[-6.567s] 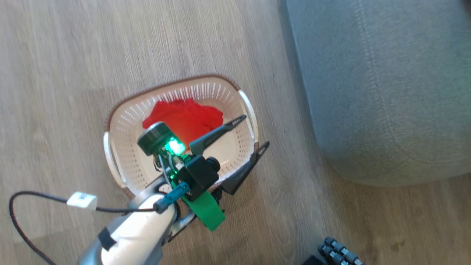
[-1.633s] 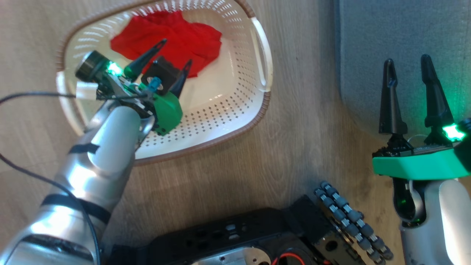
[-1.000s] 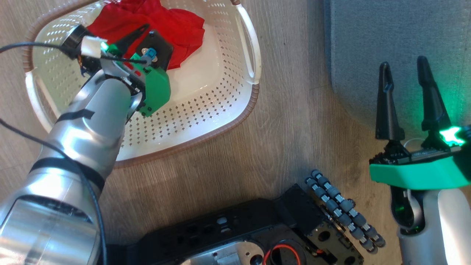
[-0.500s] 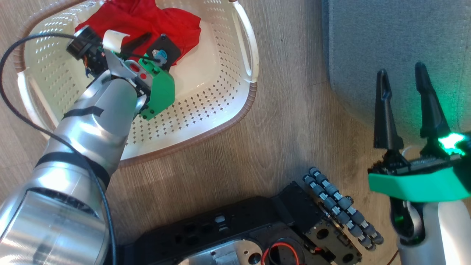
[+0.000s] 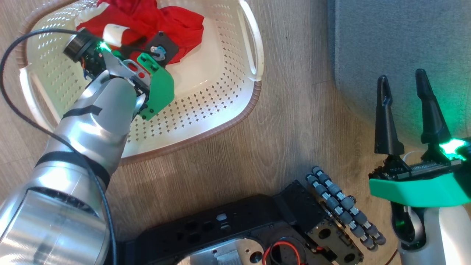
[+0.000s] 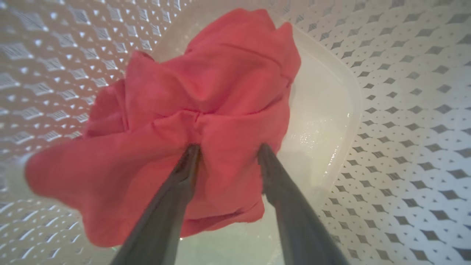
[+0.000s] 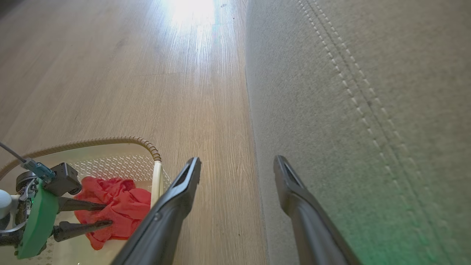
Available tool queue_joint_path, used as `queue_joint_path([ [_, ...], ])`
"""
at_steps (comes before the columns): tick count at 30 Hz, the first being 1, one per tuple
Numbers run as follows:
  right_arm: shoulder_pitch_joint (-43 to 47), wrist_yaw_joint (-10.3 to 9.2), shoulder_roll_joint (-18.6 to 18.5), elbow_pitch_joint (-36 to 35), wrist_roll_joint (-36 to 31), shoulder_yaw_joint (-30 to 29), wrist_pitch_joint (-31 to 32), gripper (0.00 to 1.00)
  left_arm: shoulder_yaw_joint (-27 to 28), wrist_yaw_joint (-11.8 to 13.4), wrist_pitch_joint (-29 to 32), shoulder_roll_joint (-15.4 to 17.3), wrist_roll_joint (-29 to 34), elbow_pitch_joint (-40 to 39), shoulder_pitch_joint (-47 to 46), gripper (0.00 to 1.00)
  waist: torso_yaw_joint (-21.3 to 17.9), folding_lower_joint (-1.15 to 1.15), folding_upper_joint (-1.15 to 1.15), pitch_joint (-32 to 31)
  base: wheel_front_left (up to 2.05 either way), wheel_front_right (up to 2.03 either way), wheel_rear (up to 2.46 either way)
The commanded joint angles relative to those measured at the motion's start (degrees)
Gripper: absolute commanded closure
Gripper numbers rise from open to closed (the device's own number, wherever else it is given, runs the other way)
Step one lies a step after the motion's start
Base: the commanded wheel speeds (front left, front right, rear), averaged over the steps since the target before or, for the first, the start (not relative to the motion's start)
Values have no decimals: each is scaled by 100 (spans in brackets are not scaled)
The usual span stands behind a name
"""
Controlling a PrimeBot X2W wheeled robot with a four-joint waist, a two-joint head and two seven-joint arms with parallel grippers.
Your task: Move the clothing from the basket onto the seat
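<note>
Left pincer point(image 6: 228, 149): fingers apart, tips pressed down into the cloth with a raised fold between them. By the look of it, they are not yet squeezed together.
Step in hand: gripping the clothing point(image 6: 206, 84) before lifting it out.
Doing it well: close fully on the fold, so the pincer catches a thick wad and not one thin layer. Keep the tips just off the basket point(image 5: 206, 99) bottom so they neither scrape nor catch a perforation. Lift straight up until the hanging cloth clears the rim, and only then swing across to the seat point(image 5: 397, 33).
Risk: a shallow pinch would probably let the soft cloth slide out. A trailing edge could snag the rim and drag the light basket.
Right pincer point(image 5: 402, 79): fingers apart and holding nothing, hovering at the edge of the seat, well away from the basket.
Clothing, look: bright red, soft and matte, crumpled into a heap of deep folds. I cannot tell whether it is one garment or two.
Clothing, place: at the far end of the basket, on its bottom and against the perforated wall.
Basket, place: on the wooden floor point(image 5: 294, 121), near the grey seat but apart from it.
</note>
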Motion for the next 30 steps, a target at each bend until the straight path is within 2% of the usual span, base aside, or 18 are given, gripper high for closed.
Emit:
queue_joint_path([
  [1, 292, -1, -22, -169, -47, 74, -37, 0, 52, 0, -105, 71, -84, -39, 29, 100, 15, 0, 0, 9, 0, 0, 0],
  [19, -233, -1, -22, 13, -13, 111, -37, 0, 2, 10, -341, 183, -308, -37, -11, 100, 59, 0, 0, -132, 0, 0, 0],
  [27, -856, -1, -22, 434, 181, 166, -37, 0, 5, 34, -596, 275, -461, -37, 146, 100, -16, 0, 0, -594, 0, 0, 0],
  [30, -1012, -1, -22, 728, 208, 77, -37, 0, 61, 36, -709, 276, -589, -37, 400, 100, 40, 0, 0, -1021, 0, 0, 0],
])
